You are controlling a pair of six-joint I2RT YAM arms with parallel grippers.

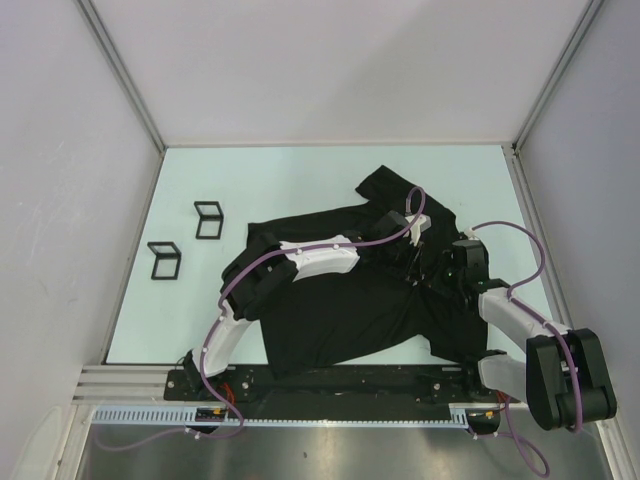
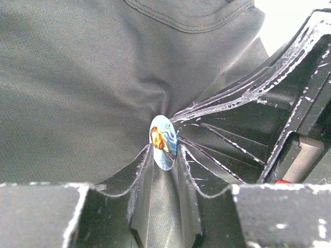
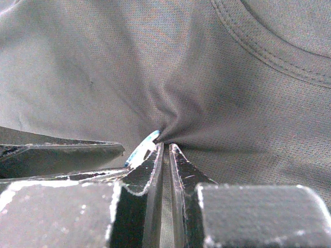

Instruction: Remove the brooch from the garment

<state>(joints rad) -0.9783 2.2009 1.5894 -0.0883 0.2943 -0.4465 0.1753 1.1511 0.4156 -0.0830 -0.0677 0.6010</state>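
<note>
The black T-shirt (image 1: 340, 310) lies spread on the table, right of the middle. The brooch (image 2: 163, 135) is a small round disc with a blue and orange picture, standing on edge against the cloth (image 2: 77, 77). My left gripper (image 2: 164, 151) is closing on the brooch's lower edge. My right gripper (image 3: 165, 146) is shut on a pinch of cloth (image 3: 232, 103) right beside the brooch (image 3: 140, 151), whose blue-white rim shows at its left finger. In the top view both grippers, left (image 1: 415, 238) and right (image 1: 434, 262), meet over the shirt's chest, and the brooch is hidden.
Two small black wire stands (image 1: 208, 220) (image 1: 164, 260) sit on the pale green table (image 1: 300, 180) at the left. White walls close in the table at the back and both sides. The shirt's collar seam (image 3: 269, 46) lies just beyond the grippers.
</note>
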